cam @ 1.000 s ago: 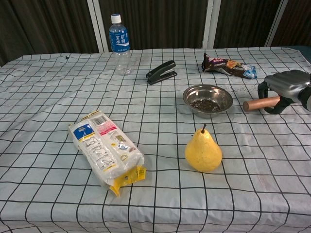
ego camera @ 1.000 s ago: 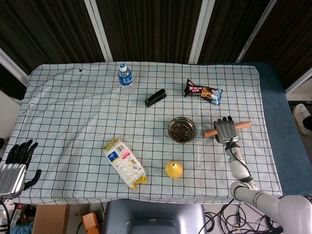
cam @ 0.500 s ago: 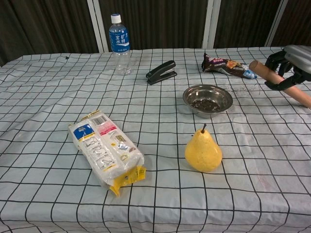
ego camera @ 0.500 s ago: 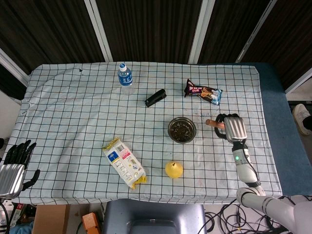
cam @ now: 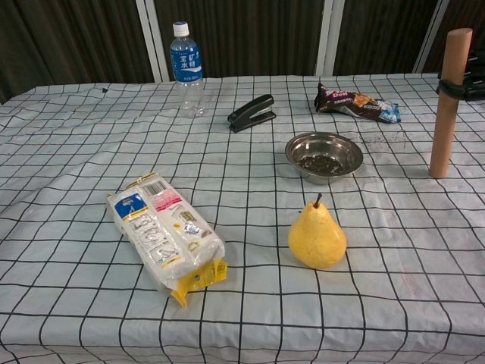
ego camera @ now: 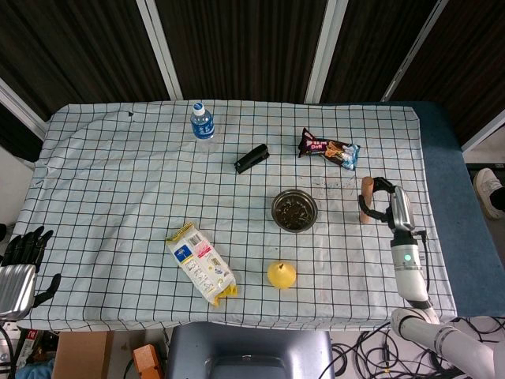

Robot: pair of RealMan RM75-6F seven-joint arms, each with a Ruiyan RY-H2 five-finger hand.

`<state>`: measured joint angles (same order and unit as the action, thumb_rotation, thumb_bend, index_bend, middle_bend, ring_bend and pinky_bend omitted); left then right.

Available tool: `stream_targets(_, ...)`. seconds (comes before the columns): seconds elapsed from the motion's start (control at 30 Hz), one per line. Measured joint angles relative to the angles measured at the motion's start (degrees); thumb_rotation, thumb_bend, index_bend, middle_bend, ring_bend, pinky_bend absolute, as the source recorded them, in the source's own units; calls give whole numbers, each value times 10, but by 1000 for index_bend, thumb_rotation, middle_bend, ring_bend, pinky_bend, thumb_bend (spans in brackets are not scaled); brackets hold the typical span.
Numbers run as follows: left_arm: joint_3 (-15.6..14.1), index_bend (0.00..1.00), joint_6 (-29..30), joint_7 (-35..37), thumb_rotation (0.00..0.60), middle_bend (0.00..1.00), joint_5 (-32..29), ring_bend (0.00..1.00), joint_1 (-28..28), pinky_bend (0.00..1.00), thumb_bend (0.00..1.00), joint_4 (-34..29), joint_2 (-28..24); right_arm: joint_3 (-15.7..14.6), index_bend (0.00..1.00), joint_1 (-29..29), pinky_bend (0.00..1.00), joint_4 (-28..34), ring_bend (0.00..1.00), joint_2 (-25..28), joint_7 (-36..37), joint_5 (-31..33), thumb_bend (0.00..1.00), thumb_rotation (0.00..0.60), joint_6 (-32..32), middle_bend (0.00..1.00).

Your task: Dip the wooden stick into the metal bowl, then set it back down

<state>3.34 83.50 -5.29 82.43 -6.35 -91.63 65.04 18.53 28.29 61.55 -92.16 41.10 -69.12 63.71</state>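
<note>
My right hand [ego camera: 388,203] grips the wooden stick [cam: 446,102] and holds it nearly upright, its lower end close to the tablecloth right of the metal bowl. In the head view the wooden stick [ego camera: 366,200] shows foreshortened beside the hand. The chest view shows only the fingers [cam: 461,86] wrapped around the stick at the right edge. The metal bowl [ego camera: 294,210], also the metal bowl [cam: 324,155], holds dark bits and sits mid-table, apart from the stick. My left hand [ego camera: 22,267] hangs off the table's left front corner, fingers apart, holding nothing.
A pear [cam: 317,235] stands in front of the bowl. A snack bag [cam: 166,236] lies front left. At the back are a water bottle [cam: 186,67], a black stapler [cam: 251,113] and a dark snack packet [cam: 356,103].
My right hand has lifted the stick off the table and turned it from lying flat to nearly upright, moving slightly right. The left hand has drifted a little to the left.
</note>
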Motion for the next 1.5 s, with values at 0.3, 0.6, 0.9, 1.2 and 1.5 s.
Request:
stream_targets(0.3,2,0,-8,-12,600,0,-7,0,-3,25,369,-5,0,26,853,-18,345,-7,428,12,201,24,308,600,-100,585)
stream_targets(0.6,0,0,-11,-12,600,0,-6,0,-4,26,370,-5,-1,32,781,-38,345,-36,428,7,289,-6,308,600,-80,585)
stream_targets(0.9,-1,0,-11,-12,600,0,-2,0,-4,25,370,-5,0,35,501,-42,327,-52,359,5,326,-14,307,600,-75,499)
stream_targets(1.2,0,0,-15,-17,600,0,-7,0,-7,25,369,-4,3,31,359,-33,305,-63,288,19,373,-46,257,600,-71,407)
stream_targets(1.5,2,0,-15,-19,600,0,-10,0,-8,24,371,-3,4,56,548,-9,368,-80,333,6,347,-8,256,600,-94,418)
